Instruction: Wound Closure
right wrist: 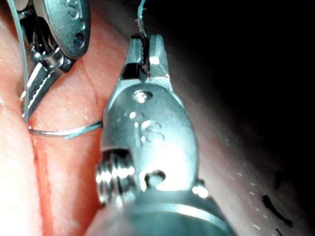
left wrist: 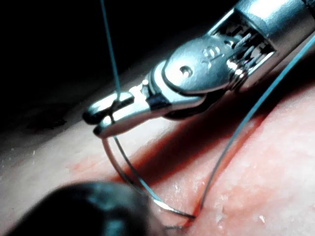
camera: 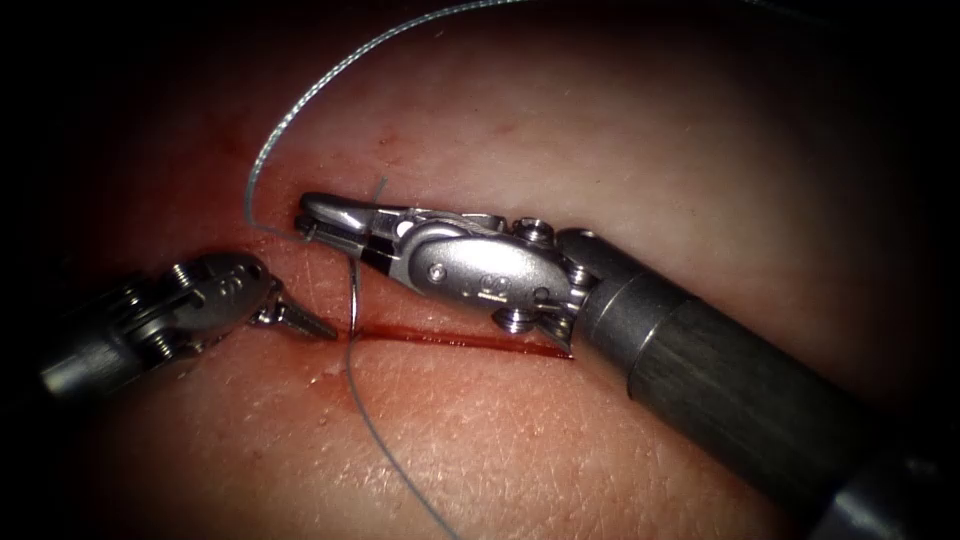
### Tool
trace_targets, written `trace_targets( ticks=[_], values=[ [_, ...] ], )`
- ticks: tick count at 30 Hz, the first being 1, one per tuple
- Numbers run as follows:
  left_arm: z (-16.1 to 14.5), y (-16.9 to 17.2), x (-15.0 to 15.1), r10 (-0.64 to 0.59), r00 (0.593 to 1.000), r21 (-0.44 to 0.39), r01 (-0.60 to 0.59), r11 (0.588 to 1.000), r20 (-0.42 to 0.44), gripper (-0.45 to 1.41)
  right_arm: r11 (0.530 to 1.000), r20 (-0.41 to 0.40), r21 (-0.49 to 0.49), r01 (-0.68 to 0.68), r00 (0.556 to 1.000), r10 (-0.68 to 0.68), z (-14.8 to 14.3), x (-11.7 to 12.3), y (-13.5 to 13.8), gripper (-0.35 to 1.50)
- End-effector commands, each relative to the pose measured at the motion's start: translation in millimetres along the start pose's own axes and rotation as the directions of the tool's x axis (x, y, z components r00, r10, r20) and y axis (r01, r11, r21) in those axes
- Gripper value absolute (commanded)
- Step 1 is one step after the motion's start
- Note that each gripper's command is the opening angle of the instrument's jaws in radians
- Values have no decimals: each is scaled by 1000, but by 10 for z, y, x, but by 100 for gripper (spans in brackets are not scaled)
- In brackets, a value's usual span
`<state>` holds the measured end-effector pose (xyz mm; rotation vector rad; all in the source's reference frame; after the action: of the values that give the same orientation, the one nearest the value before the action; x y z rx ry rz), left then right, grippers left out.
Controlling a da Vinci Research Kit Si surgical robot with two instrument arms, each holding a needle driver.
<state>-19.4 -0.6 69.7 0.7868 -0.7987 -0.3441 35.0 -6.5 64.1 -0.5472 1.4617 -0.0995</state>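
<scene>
Nearest in the endoscope view, the thread trails across the near tissue from the near edge up toward the left end of the cut, a thin line filled with red fluid running left to right. The thread meets the cut where the needle stands in the tissue.

Just left of that spot sits the left arm's tool, coming in from the left with its tip beside the cut's left end. Its jaws are together and hold nothing that can be made out; the tip lies close to the needle's entry, and contact cannot be told.

The needle rises as a thin dark curve from the cut toward the far side. In the left wrist view the needle arcs from the tissue up to the right arm's tool, whose jaws are clamped on the thread, not on the needle.

Beyond the cut, the right arm's tool reaches in from the right, lying over the far tissue, tip pointing left. From its tip the thread loops left and sweeps away to the far edge.
</scene>
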Motion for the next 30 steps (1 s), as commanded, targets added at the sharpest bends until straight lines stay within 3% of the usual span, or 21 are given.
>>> trace_targets(
  ticks=[1, 12, 18, 19, 26, 30],
  values=[
    [-4, 4, -11, 6, 1000, -4, -6, 1000, 4, -45, 999, -8, -19, -46, 999, 46, 8, 1, 11, -35],
    [-2, 3, -9, 10, 1000, -8, -10, 1000, 6, -45, 970, -56, -72, -234, 972, 230, 4, 2, 30, -35],
    [-3, 3, -9, 11, 1000, -21, -11, 1000, 12, 22, 958, -54, -89, -272, 962, 268, 4, 2, 34, -35],
    [-3, 3, -9, 11, 1000, -42, -10, 999, 23, 52, 956, -50, -94, -279, 960, 276, 4, 4, 36, -35],
    [-21, 1, -20, 0, 998, -101, 6, 995, 58, 69, 943, -27, -138, -302, 953, 302, -4, 10, 52, -35],
    [-24, 0, -20, -3, 998, -101, 9, 995, 60, 66, 949, 9, -111, -295, 955, 297, -8, 8, 53, -35]
  ],
)
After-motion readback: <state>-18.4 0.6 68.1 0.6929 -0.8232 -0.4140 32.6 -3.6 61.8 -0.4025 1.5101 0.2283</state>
